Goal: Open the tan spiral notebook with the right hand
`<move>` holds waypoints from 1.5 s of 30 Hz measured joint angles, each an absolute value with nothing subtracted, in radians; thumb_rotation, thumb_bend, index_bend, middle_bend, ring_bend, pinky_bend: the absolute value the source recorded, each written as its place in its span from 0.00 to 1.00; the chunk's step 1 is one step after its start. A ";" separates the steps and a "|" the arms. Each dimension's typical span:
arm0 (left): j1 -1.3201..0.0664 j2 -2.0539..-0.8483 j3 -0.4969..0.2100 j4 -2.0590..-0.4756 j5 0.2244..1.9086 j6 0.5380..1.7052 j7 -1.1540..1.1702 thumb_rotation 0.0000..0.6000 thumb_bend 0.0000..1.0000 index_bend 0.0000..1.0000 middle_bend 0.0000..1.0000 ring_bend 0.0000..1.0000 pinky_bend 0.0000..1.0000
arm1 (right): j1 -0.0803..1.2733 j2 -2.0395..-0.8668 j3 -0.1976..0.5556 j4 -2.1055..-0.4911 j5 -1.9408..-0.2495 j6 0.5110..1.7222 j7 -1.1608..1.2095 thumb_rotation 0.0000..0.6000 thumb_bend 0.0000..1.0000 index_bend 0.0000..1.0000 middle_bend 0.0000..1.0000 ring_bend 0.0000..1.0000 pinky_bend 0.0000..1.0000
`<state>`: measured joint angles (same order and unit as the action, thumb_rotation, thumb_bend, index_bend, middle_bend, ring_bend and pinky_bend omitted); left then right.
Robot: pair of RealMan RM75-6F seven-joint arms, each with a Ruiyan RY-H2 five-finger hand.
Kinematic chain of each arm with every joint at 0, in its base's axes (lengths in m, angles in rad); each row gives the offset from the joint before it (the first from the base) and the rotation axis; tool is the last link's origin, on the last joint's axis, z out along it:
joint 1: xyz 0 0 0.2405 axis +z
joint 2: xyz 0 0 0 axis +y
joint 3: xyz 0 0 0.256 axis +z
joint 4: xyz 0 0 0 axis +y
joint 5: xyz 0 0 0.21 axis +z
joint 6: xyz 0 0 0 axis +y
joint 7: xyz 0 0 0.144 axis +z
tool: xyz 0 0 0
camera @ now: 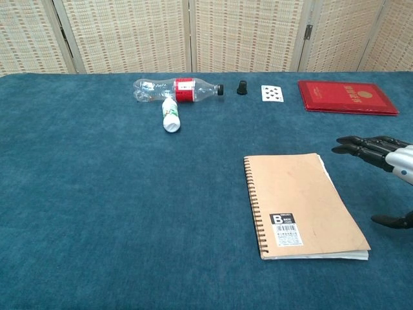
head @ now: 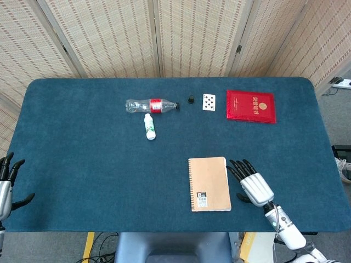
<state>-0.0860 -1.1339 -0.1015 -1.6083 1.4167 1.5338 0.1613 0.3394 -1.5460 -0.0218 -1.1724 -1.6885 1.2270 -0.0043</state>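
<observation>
The tan spiral notebook (head: 209, 183) (camera: 302, 205) lies closed on the blue table, spiral along its left edge, a barcode label near its lower left corner. My right hand (head: 251, 183) (camera: 383, 169) hovers just right of the notebook's free edge, fingers spread and pointing away from me, thumb held low and apart; it holds nothing and does not touch the cover. My left hand (head: 6, 185) stays at the table's near left edge, fingers apart and empty; it shows only in the head view.
At the back lie a clear plastic bottle with a red label (head: 151, 105) (camera: 175, 89), a small white bottle (head: 149, 126) (camera: 170, 114), a black cap (head: 191, 99) (camera: 241, 87), a playing card (head: 208, 102) (camera: 272, 93) and a red booklet (head: 250, 106) (camera: 345, 97).
</observation>
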 measured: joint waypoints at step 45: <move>-0.069 -1.111 -0.099 -1.633 1.420 1.550 0.128 1.00 0.12 0.19 0.05 0.07 0.15 | 0.396 -1.725 -0.032 -0.947 -1.677 1.295 0.239 1.00 0.37 0.00 0.00 0.00 0.00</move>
<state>-0.0694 -1.1112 -0.0992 -1.6327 1.4201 1.5505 0.1281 0.3963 -1.7250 -0.0325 -0.9465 -1.6772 1.2948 0.2394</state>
